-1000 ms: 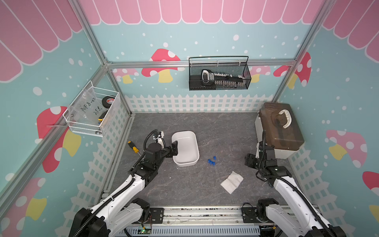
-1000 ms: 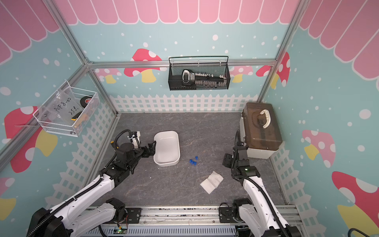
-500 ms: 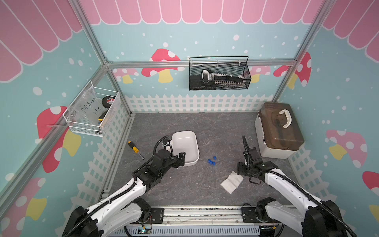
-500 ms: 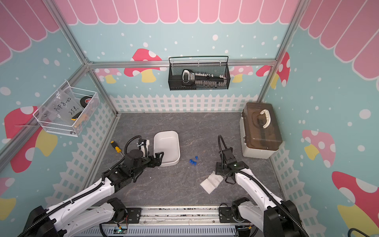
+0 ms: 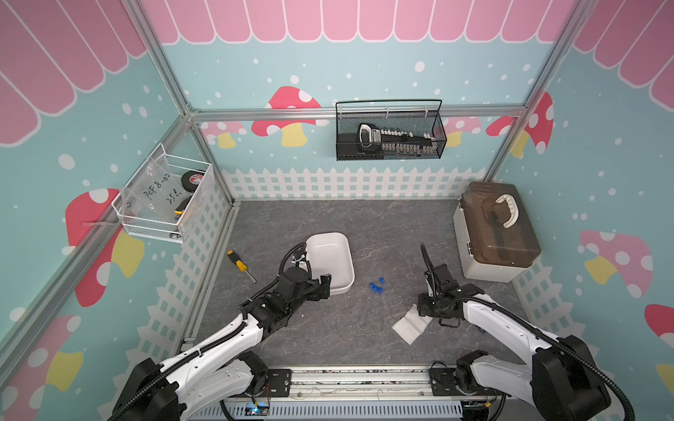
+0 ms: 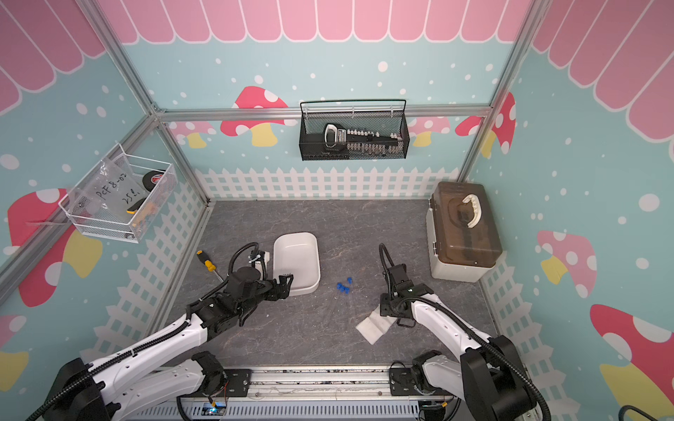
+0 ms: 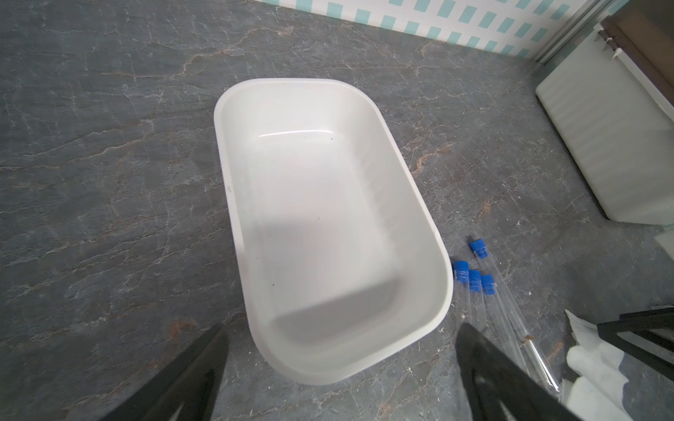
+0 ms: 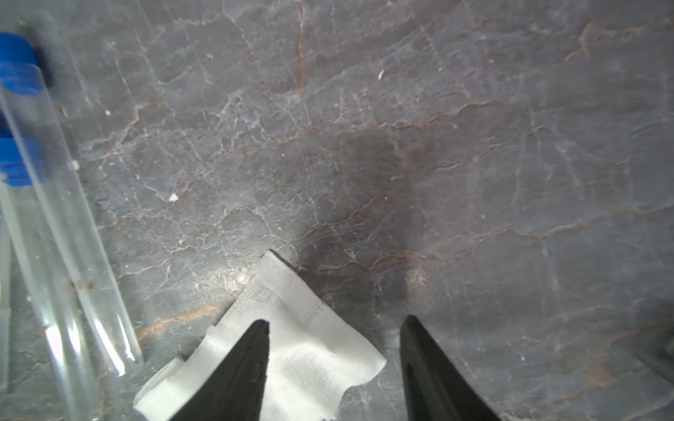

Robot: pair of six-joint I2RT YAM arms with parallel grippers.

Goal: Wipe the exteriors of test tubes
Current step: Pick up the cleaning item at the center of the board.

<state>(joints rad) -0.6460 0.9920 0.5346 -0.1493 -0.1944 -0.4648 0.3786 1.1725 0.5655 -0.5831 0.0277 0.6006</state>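
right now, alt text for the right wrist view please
The open right end effector straddles an edge of a white gauze pad on a grey table. Clear blue-capped tubes lie beside it.

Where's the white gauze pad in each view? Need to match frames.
In a top view: gauze pad on the table, nearer the rail than the test tubes.
In a top view: same spot.
Left wrist: past the tubes' closed ends.
Right wrist: partly under one finger of the open right gripper, pad at.
Shared landmark: the tubes' blue caps.
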